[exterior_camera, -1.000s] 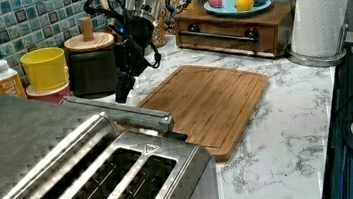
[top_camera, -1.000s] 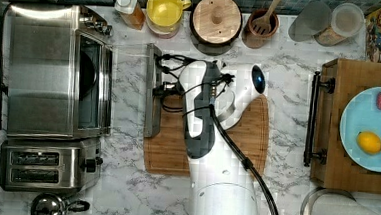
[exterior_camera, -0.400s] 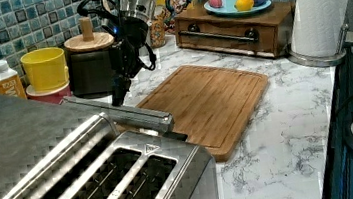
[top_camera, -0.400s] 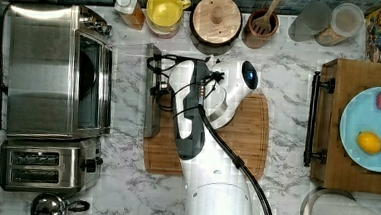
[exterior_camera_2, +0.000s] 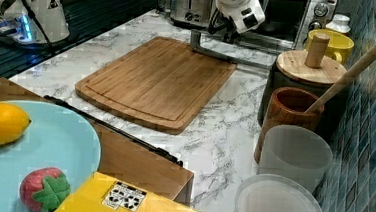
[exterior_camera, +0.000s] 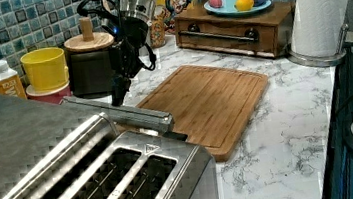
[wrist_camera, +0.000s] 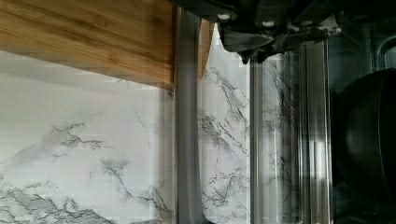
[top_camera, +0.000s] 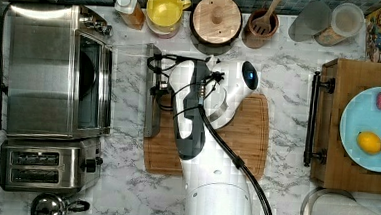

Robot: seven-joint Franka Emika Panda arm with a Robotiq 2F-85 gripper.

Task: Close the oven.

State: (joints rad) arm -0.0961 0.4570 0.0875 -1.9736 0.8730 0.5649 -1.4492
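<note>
Oven (top_camera: pixel 55 74) sits left of the gripper (top_camera: pixel 157 88) in the top view, its glass door (top_camera: pixel 129 89) flat open btwn them. In the last sec the gripper has slid in over the bar handle (top_camera: pixel 151 115), prob. ready to lift. Gripper opening: closed. No legible labels

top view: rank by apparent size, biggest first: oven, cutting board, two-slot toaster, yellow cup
1. oven, its glass door folded open, largest.
2. cutting board, partly hidden under the arm, so its full extent is unsure; looks second.
3. two-slot toaster.
4. yellow cup, smallest.
</note>
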